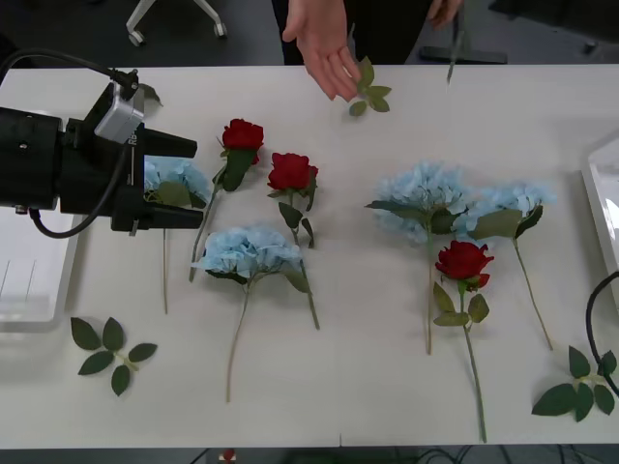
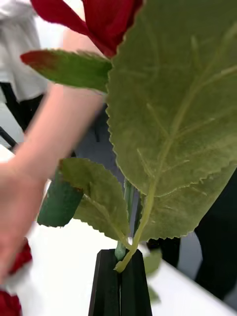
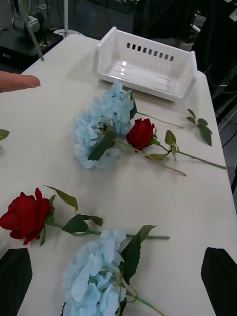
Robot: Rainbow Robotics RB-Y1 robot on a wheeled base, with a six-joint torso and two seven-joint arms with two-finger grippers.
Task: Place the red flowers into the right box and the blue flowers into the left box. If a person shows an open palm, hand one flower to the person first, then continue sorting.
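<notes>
Rose in the right claw, is that what I'm seeing?
— Yes. The black fingers are pressed together on the thin stem of the held rose, just under its lowest leaves.

Which way does it point?
— Its long axis runs straight out from the fingertips, with the bloom at the end away from the claw. The biggest leaf is turned flat toward the wrist camera. A person's arm is just beside it, blurred, and I can't tell if it touches.

And the open palm?
— It's over the far edge of the counter with the fingers spread, next to a loose leaf sprig.

So how should the handover go?
— I'd say keep the pinch firm and the stem steady. Bring the stem across the palm and loosen only once the hand has closed on it. Letting go early would drop it.

What about the left claw?
— It's spread and holding nothing, low over the left of the counter near the left box. Three red flowers and the blue flowers lie flat there. Their heads mostly point far and their stems run toward the near edge
</notes>
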